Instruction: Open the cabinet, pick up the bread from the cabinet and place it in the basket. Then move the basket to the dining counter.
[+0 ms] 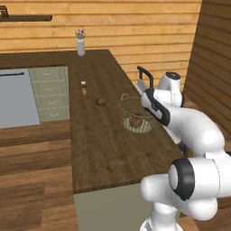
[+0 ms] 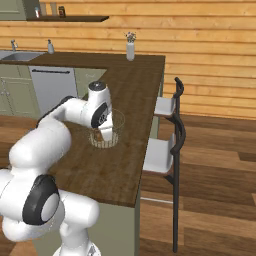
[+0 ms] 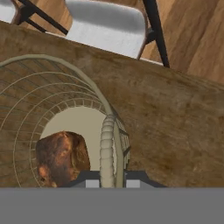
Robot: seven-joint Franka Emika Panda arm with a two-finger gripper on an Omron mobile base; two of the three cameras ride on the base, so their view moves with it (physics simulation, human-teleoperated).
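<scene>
The wire-mesh basket (image 1: 135, 116) stands upright on the dark wood-grain dining bench (image 1: 103, 149), near the edge that faces the 2 pale-seated bar stools (image 2: 161, 152). Inside it, on the pale round bottom, lies the brown bread (image 3: 61, 157), a crusty lump resting against the mesh wall. The white arm reaches over the bench, and its tool (image 3: 109, 181) is clenched on the basket's handle: in the hand view the thick pale handle runs up between the 2 dark fingertips (image 3: 89, 180), one tip inside the basket and one outside it. In the right base view the hand covers the near side of the basket, with the mesh showing around it. Farther along the bench top, well apart from the basket, sit a small dark roundish lump (image 1: 100, 102) and a little upright brown jar with a white top (image 1: 84, 88). A white vase holding small flowers (image 1: 80, 43) stands at the far end of the bench, before the orange plank wall.
</scene>
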